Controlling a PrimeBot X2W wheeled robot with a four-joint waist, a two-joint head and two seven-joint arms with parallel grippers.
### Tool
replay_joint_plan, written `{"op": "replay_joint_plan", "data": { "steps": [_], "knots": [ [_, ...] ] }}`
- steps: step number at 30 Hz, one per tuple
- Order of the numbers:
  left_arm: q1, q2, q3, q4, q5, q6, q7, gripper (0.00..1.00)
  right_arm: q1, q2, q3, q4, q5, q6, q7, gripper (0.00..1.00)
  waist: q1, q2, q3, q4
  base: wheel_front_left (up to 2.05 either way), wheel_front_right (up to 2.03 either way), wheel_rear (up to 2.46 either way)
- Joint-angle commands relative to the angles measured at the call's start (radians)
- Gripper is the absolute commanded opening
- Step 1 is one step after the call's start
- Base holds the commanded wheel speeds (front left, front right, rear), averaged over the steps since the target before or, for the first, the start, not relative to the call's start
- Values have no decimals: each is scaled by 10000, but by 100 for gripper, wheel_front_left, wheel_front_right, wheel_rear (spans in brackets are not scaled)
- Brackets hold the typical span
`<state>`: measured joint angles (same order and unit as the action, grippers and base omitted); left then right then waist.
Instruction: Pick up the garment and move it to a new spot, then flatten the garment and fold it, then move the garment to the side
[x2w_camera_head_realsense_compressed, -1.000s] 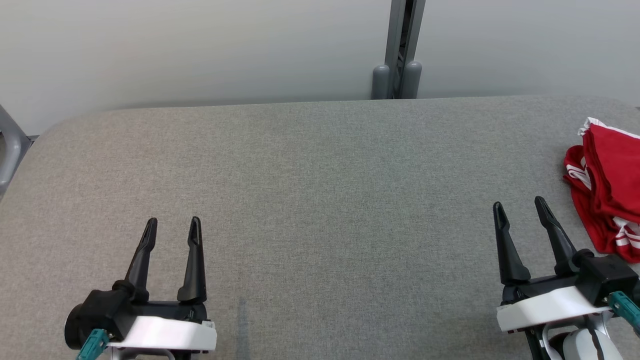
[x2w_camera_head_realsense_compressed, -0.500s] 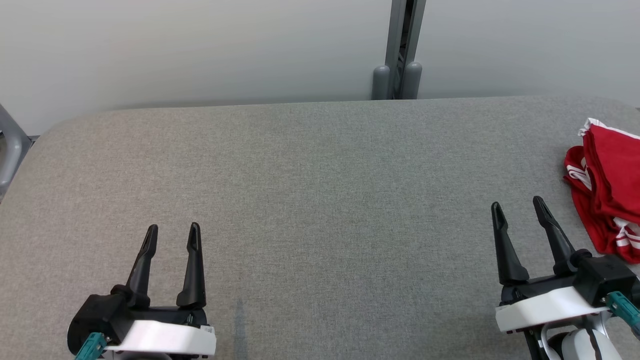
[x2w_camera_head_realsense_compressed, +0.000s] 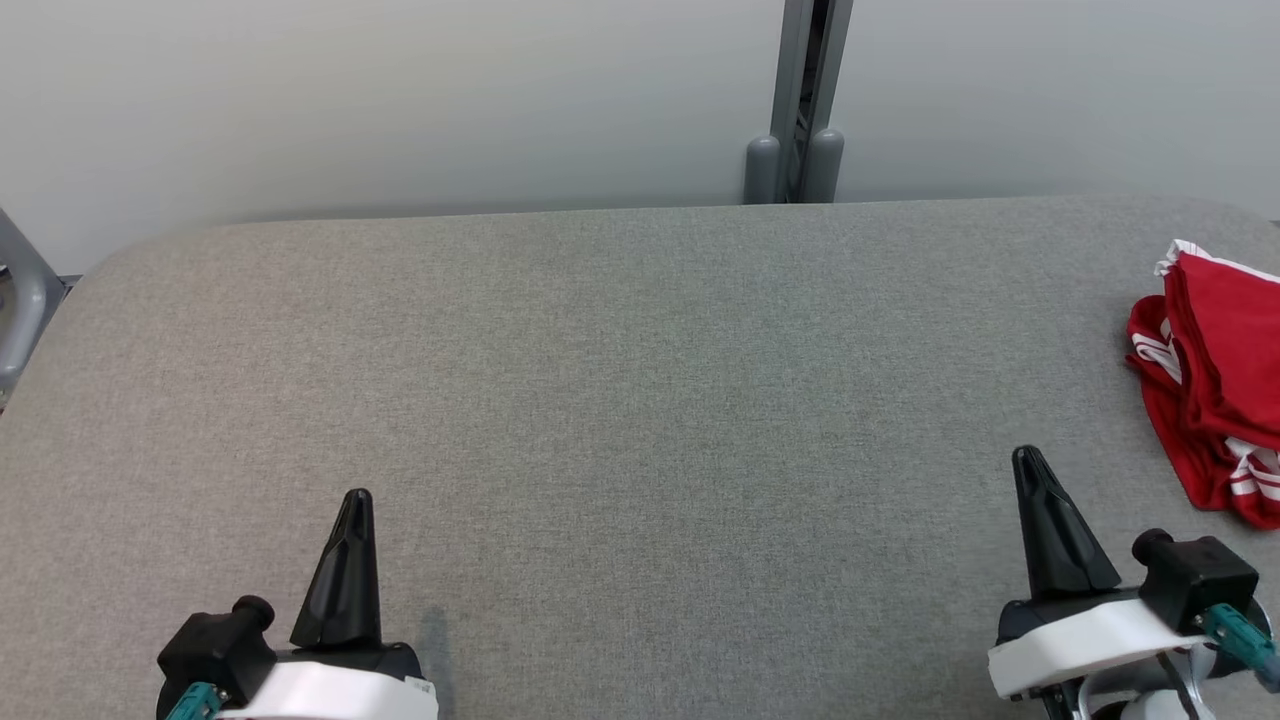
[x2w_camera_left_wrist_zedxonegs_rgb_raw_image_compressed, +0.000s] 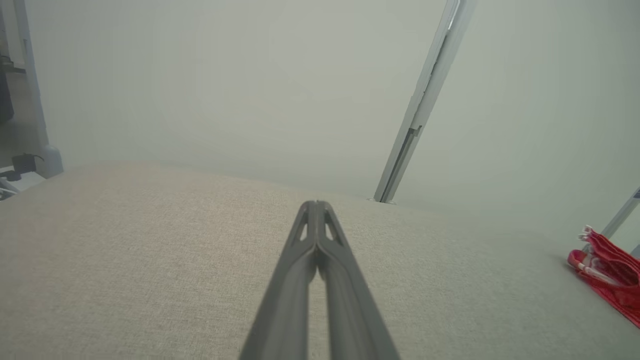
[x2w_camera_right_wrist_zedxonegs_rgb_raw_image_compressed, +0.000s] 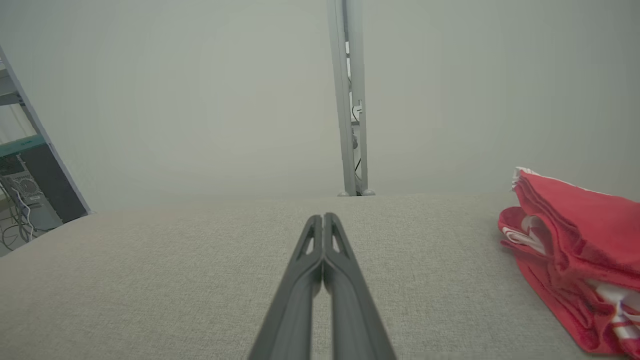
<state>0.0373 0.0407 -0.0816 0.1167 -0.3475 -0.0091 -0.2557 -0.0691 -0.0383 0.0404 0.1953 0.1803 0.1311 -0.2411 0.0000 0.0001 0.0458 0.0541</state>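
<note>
Tabletop (x2w_camera_head_realsense_compressed: 640, 380) is running wall to wall in the head view, grey woven cover, with a grey upright post (x2w_camera_head_realsense_compressed: 800, 100) standing behind its far edge. Garment (x2w_camera_head_realsense_compressed: 1215, 390) is lying at the far right of it, red with white stripes, partly running out of frame. In the right wrist view it's sitting in stacked layers (looking more like a loose fold than a flat spread, but I'm not calling it either way). Right claw (x2w_camera_head_realsense_compressed: 1028, 462) is hovering at the near edge, just left of the garment and not touching it, fingers pressed together, gripping nothing. Left claw (x2w_camera_head_realsense_compressed: 357, 498) is sitting low on the left, well apart from the garment, also closed on nothing.

I'm reading this as a pause between steps: neither claw is working the cloth. If those layers are a finished fold, it's already sitting off to the side and I'm nearly done. If it's only a heap, I'm at the pick-up step. Then the next move is calling for the right claw to open, swing right and come down on the near edge, pinching cleanly. Left claw is too far off to be helping.
</note>
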Motion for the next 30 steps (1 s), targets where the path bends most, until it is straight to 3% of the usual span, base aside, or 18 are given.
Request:
{"op": "replay_joint_plan", "data": {
  "steps": [1, 30],
  "knots": [
    [-223, 32, 38, -103, -339, -58, 16, 0, -259, -50, -96, -92, 356, 0, 115, 0, 0, -1, -1, -5, 0, 0, 0],
    [-1155, 87, 251, 807, -4834, -484, 663, 0, -1178, -191, -1075, 953, 5225, -1, 1922, 0, 0, -1, -88, -130, 0, 0, 0]
  ]
}}
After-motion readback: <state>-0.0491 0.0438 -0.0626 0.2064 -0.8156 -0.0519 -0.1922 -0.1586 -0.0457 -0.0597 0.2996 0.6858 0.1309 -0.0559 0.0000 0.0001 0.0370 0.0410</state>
